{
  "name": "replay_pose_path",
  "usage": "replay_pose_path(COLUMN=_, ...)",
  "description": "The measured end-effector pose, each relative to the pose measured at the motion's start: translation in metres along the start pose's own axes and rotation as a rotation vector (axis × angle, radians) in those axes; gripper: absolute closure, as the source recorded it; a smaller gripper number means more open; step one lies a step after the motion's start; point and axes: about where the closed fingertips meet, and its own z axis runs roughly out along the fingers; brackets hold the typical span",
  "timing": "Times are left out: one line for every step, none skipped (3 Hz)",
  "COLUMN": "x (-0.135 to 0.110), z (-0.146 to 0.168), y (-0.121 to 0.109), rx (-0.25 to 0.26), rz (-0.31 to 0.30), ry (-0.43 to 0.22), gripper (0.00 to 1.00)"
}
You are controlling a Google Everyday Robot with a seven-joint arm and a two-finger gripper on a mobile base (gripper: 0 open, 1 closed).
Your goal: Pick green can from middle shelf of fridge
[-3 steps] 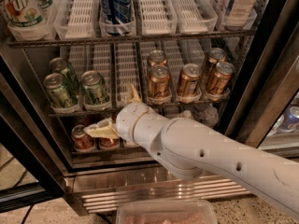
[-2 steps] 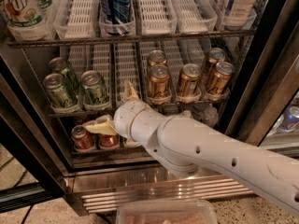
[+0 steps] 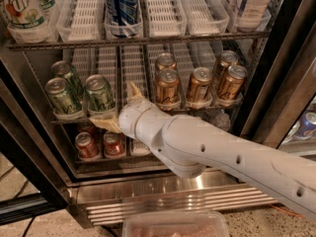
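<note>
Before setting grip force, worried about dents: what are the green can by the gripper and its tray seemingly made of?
Green can: probably thin aluminium, glossy printed body, bare silver lid. Tray: looks like matte white plastic, slotted. Gripper is open, just below-right of the can.

We log one empty lane (image 3: 132,63) on the middle shelf (image 3: 74,118), between the green can (image 3: 101,94) and the copper cans (image 3: 168,87); our gripper (image 3: 114,105), fingers (image 3: 133,90) spread, sits at its front. Shelf above (image 3: 148,41) limits headroom.
</note>
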Motion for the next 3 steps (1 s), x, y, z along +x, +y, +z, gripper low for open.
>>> replay_pose_path(x=-0.001, z=0.007, y=-0.002, rx=-0.004, rz=0.007, ry=-0.005, gripper=0.24)
replay_pose_path(x=-0.001, z=0.015, y=-0.003, rx=-0.008, rz=0.017, ry=-0.011, gripper=0.37)
replay_pose_path(x=-0.003, z=0.025, y=-0.003, rx=-0.024, rz=0.025, ry=-0.020, gripper=0.39)
